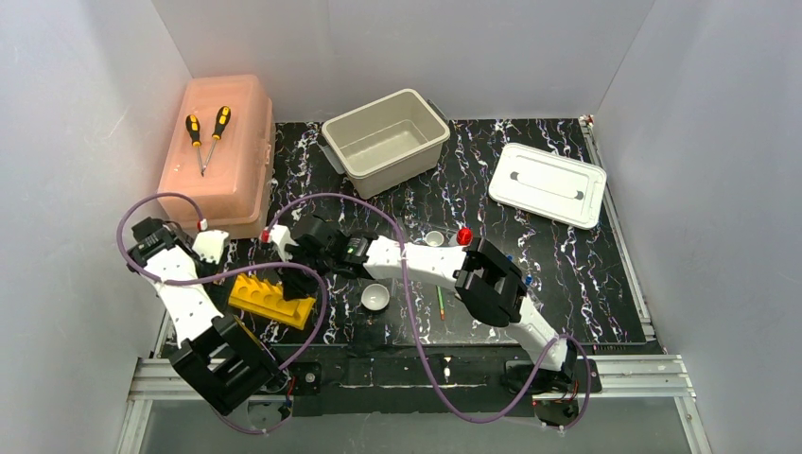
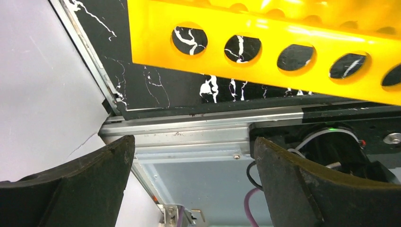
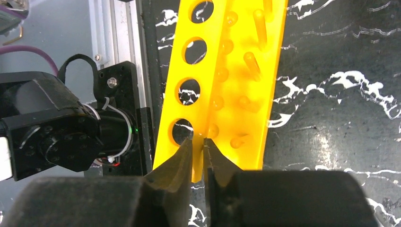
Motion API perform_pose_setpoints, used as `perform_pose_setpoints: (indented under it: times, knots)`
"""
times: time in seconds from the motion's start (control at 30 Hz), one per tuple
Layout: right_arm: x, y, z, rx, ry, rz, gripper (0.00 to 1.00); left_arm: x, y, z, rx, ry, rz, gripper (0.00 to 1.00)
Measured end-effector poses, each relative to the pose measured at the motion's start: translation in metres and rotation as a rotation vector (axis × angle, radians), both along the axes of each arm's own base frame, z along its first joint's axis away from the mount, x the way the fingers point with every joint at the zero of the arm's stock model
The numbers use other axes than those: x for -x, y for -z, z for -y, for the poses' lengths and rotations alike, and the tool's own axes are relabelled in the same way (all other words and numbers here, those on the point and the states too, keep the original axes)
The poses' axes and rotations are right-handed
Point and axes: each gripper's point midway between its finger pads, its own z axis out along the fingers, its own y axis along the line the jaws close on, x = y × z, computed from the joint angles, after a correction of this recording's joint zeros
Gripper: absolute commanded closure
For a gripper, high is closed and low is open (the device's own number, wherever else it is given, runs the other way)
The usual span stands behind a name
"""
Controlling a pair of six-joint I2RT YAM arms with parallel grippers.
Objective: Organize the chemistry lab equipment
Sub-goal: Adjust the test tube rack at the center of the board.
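yellow rack (image 3: 236,75) nipped by right fingers (image 3: 178,163), wrist-view only.

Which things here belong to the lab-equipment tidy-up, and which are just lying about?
Job: yellow tube rack, white bowl, green spoon, small clear glass vessel, red-capped squeeze bottle.
Lying about: two screwdrivers, pink box; beige tub and white lid possibly for storage.

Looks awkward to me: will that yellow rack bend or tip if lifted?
Probably stiff: the rack looks like moulded plastic. Likely light, being full of holes. Pinched at one end by the right fingers, it may tilt.
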Motion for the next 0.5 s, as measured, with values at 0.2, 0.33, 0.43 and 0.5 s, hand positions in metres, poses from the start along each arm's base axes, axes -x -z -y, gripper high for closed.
perform_pose_setpoints:
  times: [0.2,0.33,0.43,0.5]
  knots:
    - [-0.004,0.004,0.004,-0.003,0.026,0.019,0.96,-0.002,0.027,-0.01,-0.027,0.019,-0.015,0.06]
    - [-0.005,0.005,0.021,0.016,0.053,0.039,0.99,-0.017,0.036,-0.021,-0.036,0.023,0.004,0.06]
    - [-0.005,0.014,0.039,0.061,0.078,0.054,0.99,-0.03,0.039,-0.019,-0.038,0.053,0.029,0.06]
    - [-0.006,0.023,0.051,0.095,0.094,0.067,0.99,-0.04,0.041,-0.011,-0.036,0.101,0.042,0.05]
